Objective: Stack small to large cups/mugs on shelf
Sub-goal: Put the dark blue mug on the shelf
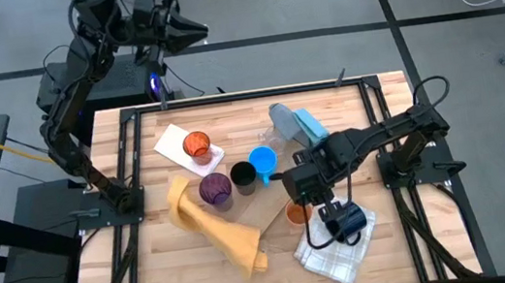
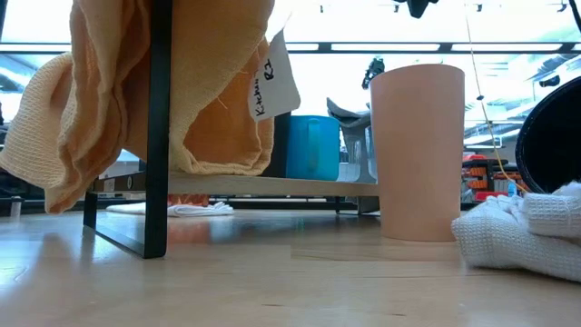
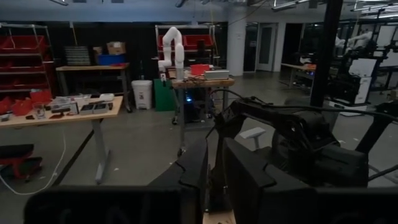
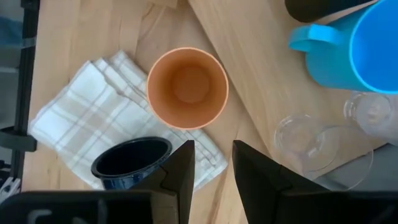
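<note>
Left gripper (image 1: 194, 30) is raised behind the table's far edge, fingers (image 3: 193, 168) nearly together and holding nothing. On the wooden table (image 1: 161, 261), from left to right, stand a red-tinted clear cup (image 1: 196, 145) on a white cloth (image 1: 172, 142), a purple cup (image 1: 215, 189), a black cup (image 1: 242, 176) and a bright blue handled mug (image 1: 263, 162) (the last two on the low wooden shelf (image 4: 261, 68)). Right gripper (image 4: 211, 163) hovers above the upright orange cup (image 4: 187, 88), fingers apart with a narrow gap, empty. Just beside that cup, a dark navy mug (image 4: 131, 162) rests on a white checked cloth (image 4: 68, 124). Clear cups (image 4: 308, 140) sit near the blue mug.
</note>
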Motion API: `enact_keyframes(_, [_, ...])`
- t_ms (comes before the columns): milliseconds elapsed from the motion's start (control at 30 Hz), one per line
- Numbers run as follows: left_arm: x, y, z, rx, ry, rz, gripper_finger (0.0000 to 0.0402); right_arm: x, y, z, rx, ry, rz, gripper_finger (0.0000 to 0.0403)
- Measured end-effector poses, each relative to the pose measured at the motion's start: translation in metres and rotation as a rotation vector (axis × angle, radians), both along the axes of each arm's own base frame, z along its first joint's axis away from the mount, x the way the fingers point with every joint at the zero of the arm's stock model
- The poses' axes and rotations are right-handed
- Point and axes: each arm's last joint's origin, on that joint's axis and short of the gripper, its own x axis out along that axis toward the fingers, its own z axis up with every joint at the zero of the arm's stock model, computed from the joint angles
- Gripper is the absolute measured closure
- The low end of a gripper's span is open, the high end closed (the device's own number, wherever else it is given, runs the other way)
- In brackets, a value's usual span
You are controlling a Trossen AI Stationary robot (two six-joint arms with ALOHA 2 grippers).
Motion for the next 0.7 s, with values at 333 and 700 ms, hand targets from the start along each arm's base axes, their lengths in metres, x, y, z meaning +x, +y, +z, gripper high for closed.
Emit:
enact_keyframes(333, [0.001, -0.001, 0.000, 0.000, 0.000, -0.001, 0.0349, -0.002, 0.003, 0.000, 0.017, 0.014, -0.018, 0.0288])
enact_keyframes(700, [0.004, -0.004, -0.006, -0.046, 0.052, -0.016, 0.0341, -0.016, 0.024, -0.002, 0.107, 0.141, -0.158, 0.0277])
